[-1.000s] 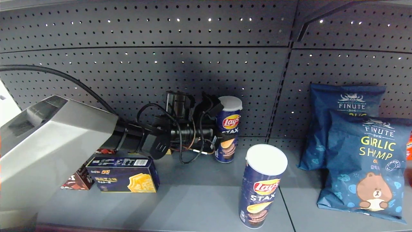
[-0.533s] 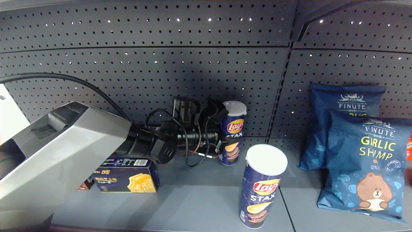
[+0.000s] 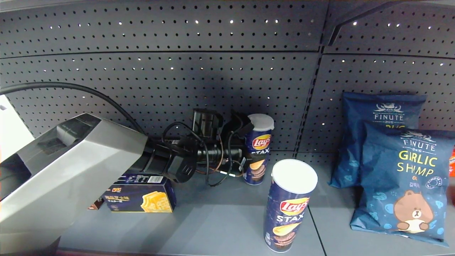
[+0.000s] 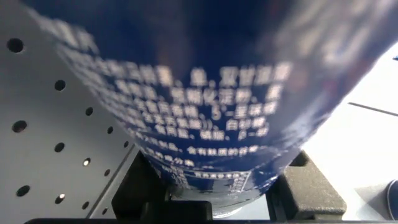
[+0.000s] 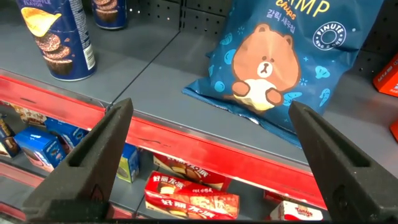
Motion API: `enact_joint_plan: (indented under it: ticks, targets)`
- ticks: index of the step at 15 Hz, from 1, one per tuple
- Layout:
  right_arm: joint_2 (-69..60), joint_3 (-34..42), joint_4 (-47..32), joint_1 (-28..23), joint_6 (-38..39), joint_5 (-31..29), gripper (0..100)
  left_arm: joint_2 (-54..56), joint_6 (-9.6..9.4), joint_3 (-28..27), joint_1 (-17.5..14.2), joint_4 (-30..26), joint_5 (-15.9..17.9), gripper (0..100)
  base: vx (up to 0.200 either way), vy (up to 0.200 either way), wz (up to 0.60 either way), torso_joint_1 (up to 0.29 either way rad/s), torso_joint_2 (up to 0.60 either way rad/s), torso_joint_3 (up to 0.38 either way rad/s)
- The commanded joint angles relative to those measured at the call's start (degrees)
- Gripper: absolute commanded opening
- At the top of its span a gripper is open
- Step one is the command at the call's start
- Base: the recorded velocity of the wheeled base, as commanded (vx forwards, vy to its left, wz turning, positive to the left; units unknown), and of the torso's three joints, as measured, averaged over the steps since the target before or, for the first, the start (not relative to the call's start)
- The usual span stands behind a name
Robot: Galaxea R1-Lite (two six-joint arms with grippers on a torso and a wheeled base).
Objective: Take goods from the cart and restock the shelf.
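My left gripper [image 3: 249,145] is shut on a dark blue chips can [image 3: 261,142] with a white lid, held upright at the back of the grey shelf [image 3: 220,220] close to the pegboard. In the left wrist view the can [image 4: 199,93] sits between the black fingers [image 4: 146,186]. Whether its base touches the shelf I cannot tell. A second, identical can [image 3: 289,204] stands near the shelf's front edge, right of the held one. My right gripper [image 5: 214,168] hangs open in front of the shelf's red edge strip [image 5: 205,146], holding nothing.
Two blue shrimp-chip bags [image 3: 401,177] lean at the right of the shelf. A dark cracker box [image 3: 142,193] lies at the left under my left arm. The pegboard back wall [image 3: 213,78] is right behind the held can. Boxed goods [image 5: 186,193] fill the lower shelf.
My left arm has carried the held can to the right and slightly lower along the back of the shelf. The front can and the bags have not moved.
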State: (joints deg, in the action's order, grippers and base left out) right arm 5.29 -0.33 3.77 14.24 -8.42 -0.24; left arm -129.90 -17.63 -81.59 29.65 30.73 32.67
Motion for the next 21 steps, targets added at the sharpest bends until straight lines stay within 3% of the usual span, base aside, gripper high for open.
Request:
enact_joint_plan:
  ticks: [1, 2, 8, 13, 17, 21]
  targets:
    - [0.16, -0.02, 0.01, 0.00, -0.01, -0.02, 100, 0.18, 0.14, 0.91, 0.24, 2.05, -0.06, 0, 0.000, 0.000, 0.00, 0.000, 0.00, 0.000]
    - [0.16, -0.02, 0.01, 0.00, 0.07, -0.02, 100, 0.18, 0.49, 1.52, 0.41, 3.11, -0.15, 100, 0.000, 0.000, 0.00, 0.000, 0.00, 0.000]
    - [0.16, -0.02, 0.01, 0.00, 1.04, -0.11, 100, 2.20, 0.40, 8.03, 0.24, 8.20, -0.24, 100, 0.000, 0.000, 0.00, 0.000, 0.00, 0.000]
    - [0.16, -0.02, 0.01, 0.00, 1.13, 0.07, 100, 5.63, -0.04, 11.81, -1.26, 8.38, -0.77, 100, 0.000, 0.000, 0.00, 0.000, 0.00, 0.000]
    - [0.16, -0.02, 0.01, 0.00, 1.39, -0.02, 100, 8.00, 0.49, 13.83, -1.00, 8.38, -7.36, 100, 0.000, 0.000, 0.00, 0.000, 0.00, 0.000]
    - [0.16, -0.02, 0.01, 0.00, 1.74, -0.11, 100, 16.52, 0.66, 23.50, -1.79, 12.51, -8.33, 100, 0.000, 0.000, 0.00, 0.000, 0.00, 0.000]
